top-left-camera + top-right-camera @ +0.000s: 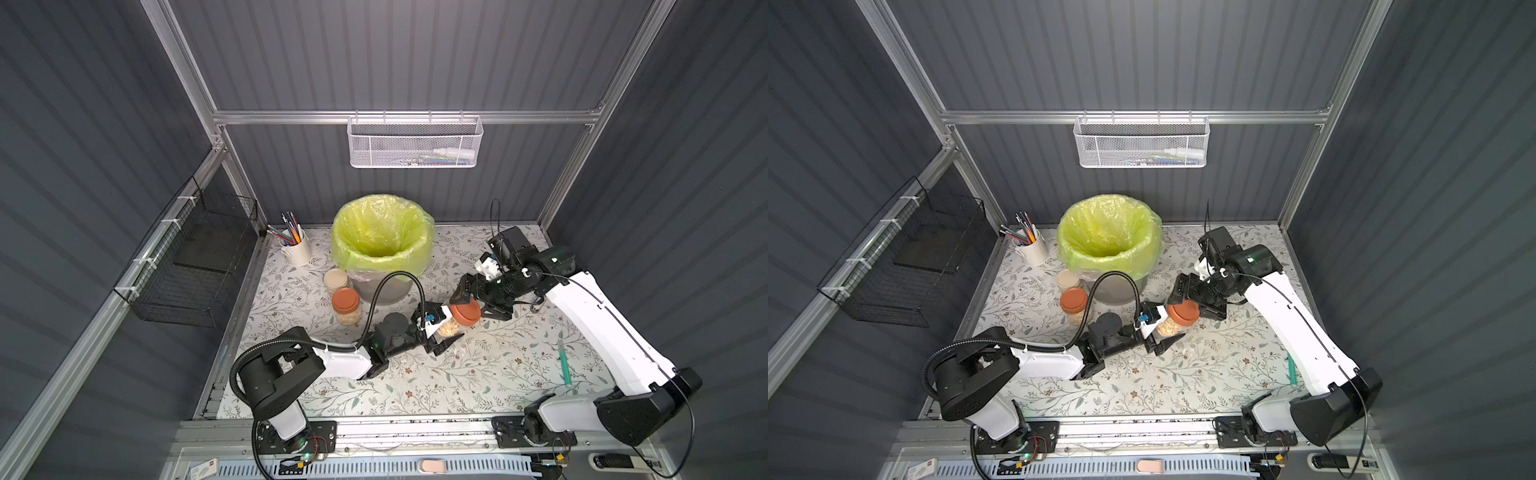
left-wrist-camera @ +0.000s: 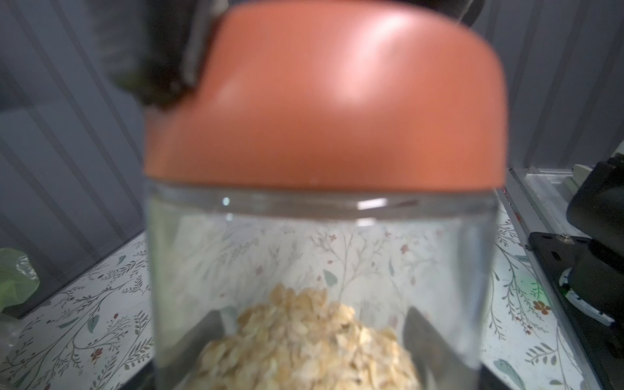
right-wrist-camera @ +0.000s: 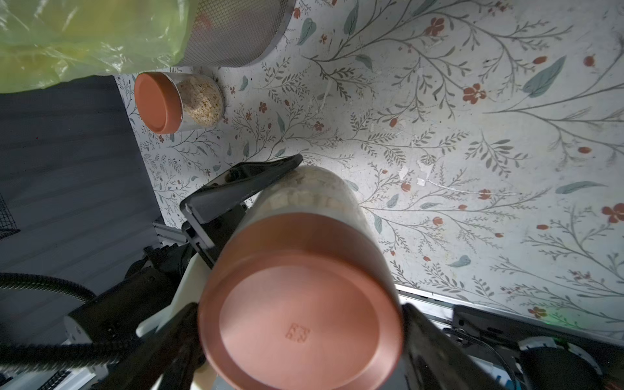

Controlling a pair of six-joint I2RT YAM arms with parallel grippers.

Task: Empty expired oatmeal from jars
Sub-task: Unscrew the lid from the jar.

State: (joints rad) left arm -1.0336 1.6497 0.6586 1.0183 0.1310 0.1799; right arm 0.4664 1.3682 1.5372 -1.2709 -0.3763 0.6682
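From the held jar, the lined bin blocks my 10 to 11 o'clock; the terracotta-lidded jar and cream-lidded jar block 9. My right arm fills 1 to 4. Bare mat is clear at 12 and 6.

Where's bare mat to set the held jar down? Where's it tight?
Free: front strip of mat between the arm bases; back corner between bin and right hand. Tight: bin's left front, where the cream-lidded jar and a brown-lidded jar stand, and centre, where left hand grips the held jar.
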